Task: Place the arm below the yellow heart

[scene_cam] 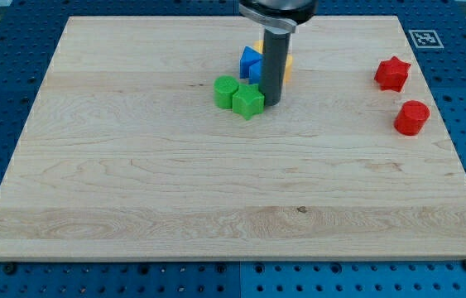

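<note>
The rod descends vertically from 12 o'clock; my tip (271, 103) rests on the tabletop (133, 190), touching the green star block (248, 101) at its 3 o'clock. No fingers exist, nothing is held. The yellow heart (286, 66) is mostly hidden behind the rod, beside the blue blocks (251, 61). A fiducial marker (422, 38) sits at the wooden tabletop's 1 o'clock corner; blue pegboard (1, 91) surrounds it.

**One square sign, no words**

We see no words, names or numbers we can read. We spot only one black-and-white square sign (422, 38) with a blocky pattern. It sits on the blue pegboard (216, 190) at the view's top right corner.
</note>
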